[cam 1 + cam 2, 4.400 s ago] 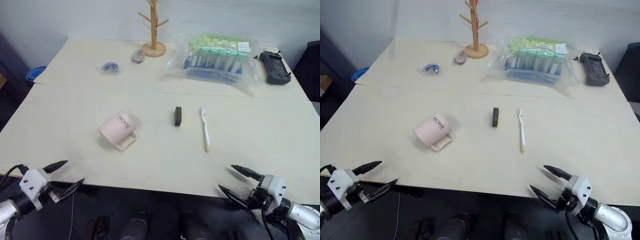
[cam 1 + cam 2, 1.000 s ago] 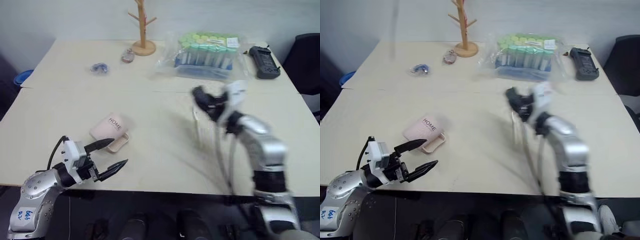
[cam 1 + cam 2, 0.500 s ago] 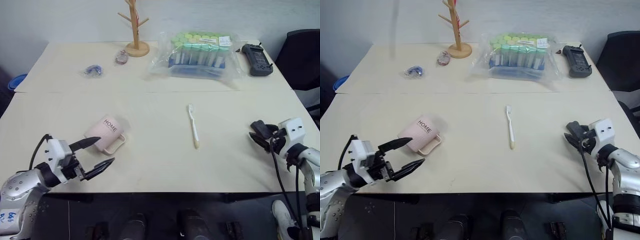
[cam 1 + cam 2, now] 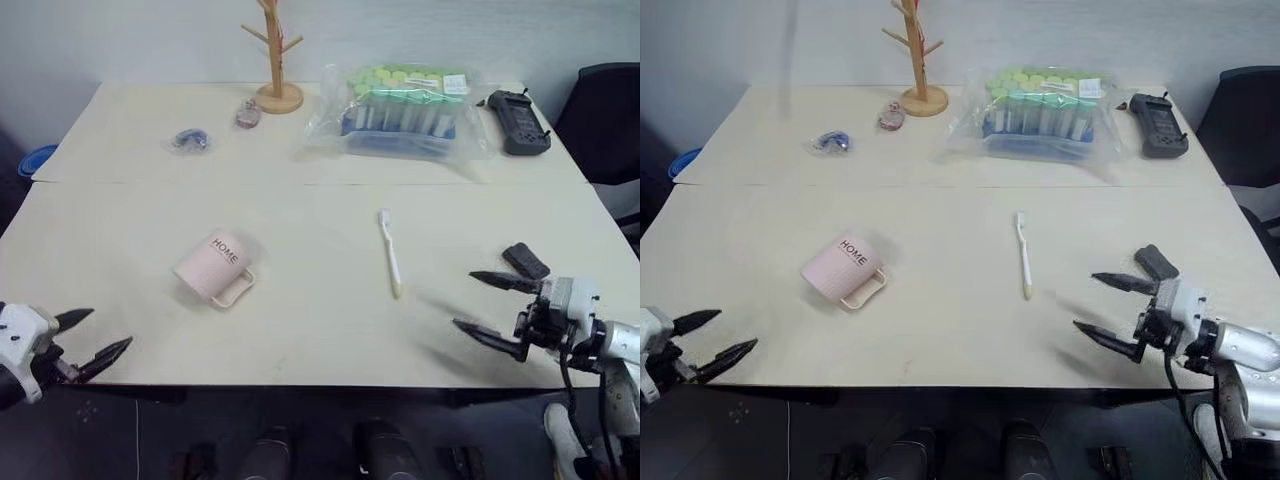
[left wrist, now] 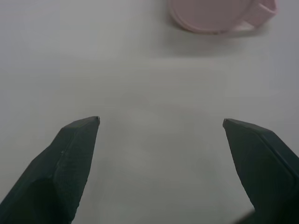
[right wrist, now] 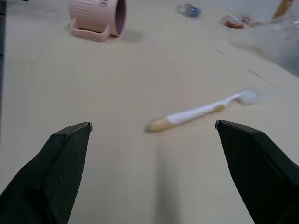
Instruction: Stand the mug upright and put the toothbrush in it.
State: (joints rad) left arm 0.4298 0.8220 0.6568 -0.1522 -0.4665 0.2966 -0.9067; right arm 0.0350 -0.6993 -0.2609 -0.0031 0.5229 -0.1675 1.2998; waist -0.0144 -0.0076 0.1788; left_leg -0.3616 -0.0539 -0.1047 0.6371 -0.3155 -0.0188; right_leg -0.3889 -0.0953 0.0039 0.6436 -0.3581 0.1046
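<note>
The pale pink mug point(image 4: 212, 268) marked "HOME" lies on its side left of the table's middle, handle towards the front edge. From the right wrist, its dark mouth point(image 6: 97, 16) faces sideways. The white toothbrush point(image 4: 389, 252) lies flat near the middle, bristles at the far end. My left gripper point(image 4: 110, 328) hangs open off the front left edge, well short of the mug point(image 5: 215, 14). My right gripper point(image 4: 463, 299) is open and empty at the front right, pointing across the table at the toothbrush point(image 6: 201, 112).
A small black block point(image 4: 524, 260) lies just behind my right gripper. Along the back stand a wooden peg tree point(image 4: 275, 50), a bag of green-capped tubes point(image 4: 405, 105), a black handheld device point(image 4: 517, 107) and two small wrapped items point(image 4: 188, 139). A dark chair point(image 4: 610, 110) is at the right.
My right gripper has opened, left the black block on the table at the right, and drawn back to the front edge. My left gripper has pulled away from the mug, leftwards.
</note>
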